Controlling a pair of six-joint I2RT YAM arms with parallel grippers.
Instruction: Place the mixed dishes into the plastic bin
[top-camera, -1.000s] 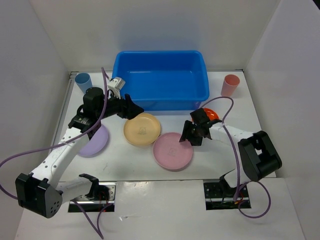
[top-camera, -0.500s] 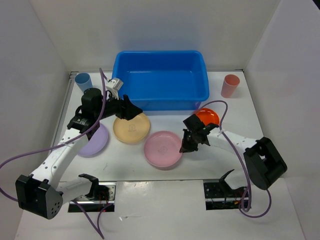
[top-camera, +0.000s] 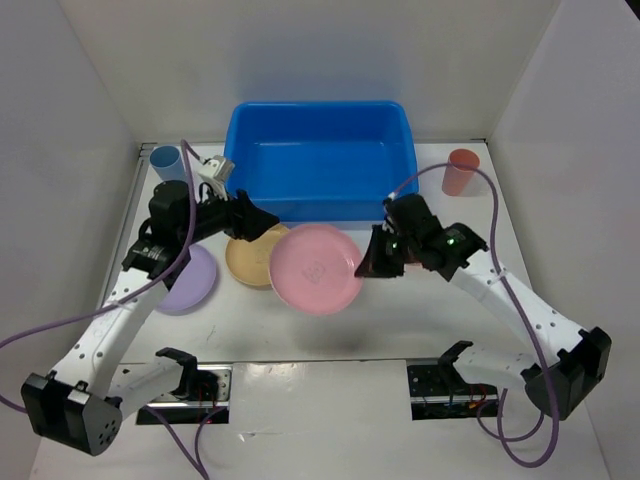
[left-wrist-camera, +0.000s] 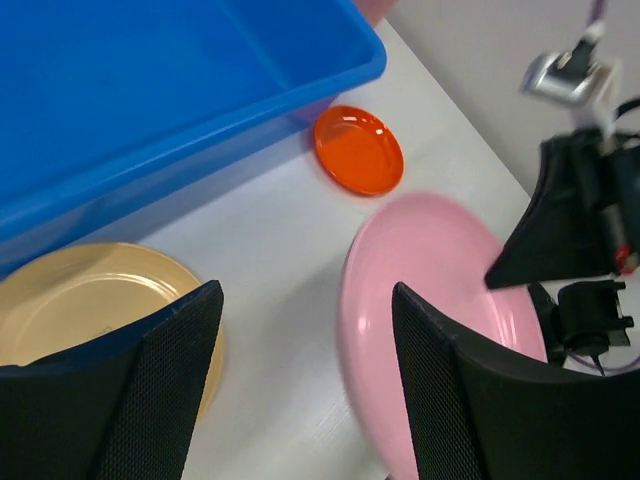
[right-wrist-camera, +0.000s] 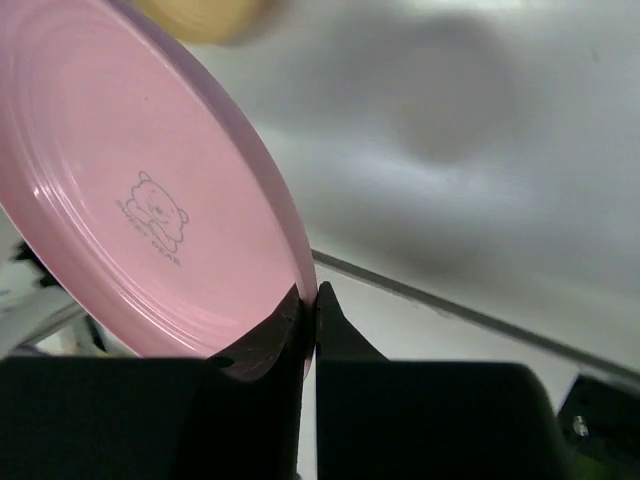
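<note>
Blue plastic bin (top-camera: 320, 165): largest item, at the far side of the table, nothing visible in it. No dish is in yet.

Pink plate (top-camera: 316, 268): off the table and tilted, its face turned up toward the top camera. It hangs in front of the bin's near wall and, in the top view, overlaps the edge of the tan-yellow plate (top-camera: 248, 262). The right gripper (top-camera: 380, 262) is clamped on its rim at the right-hand edge. The right wrist view shows both fingers pinched tight on the thin lip.

Handling (judgement):
- Moulded plastic, so light and stiff, not fragile.
- The glossy surface looks slippery.
- An edge pinch leaves the disc free to swing about the fingers, so carry it slowly.
- The rim is the only sensible hold on a flat plate.

Tan-yellow plate: flat on the table, just in front of the bin. The left gripper (top-camera: 255, 222) hovers over its far edge, jaws apart, holding nothing.

Lavender plate (top-camera: 190, 280): flat, at the left, partly under the left arm.

Orange plate (left-wrist-camera: 359, 150): smaller, near the bin's front right corner, seen from the left wrist.

Light-blue cup (top-camera: 166, 160): upright, left of the bin. Salmon-pink cup (top-camera: 461, 170): upright, right of it. For the cups, grip across the wall near the mouth.
</note>
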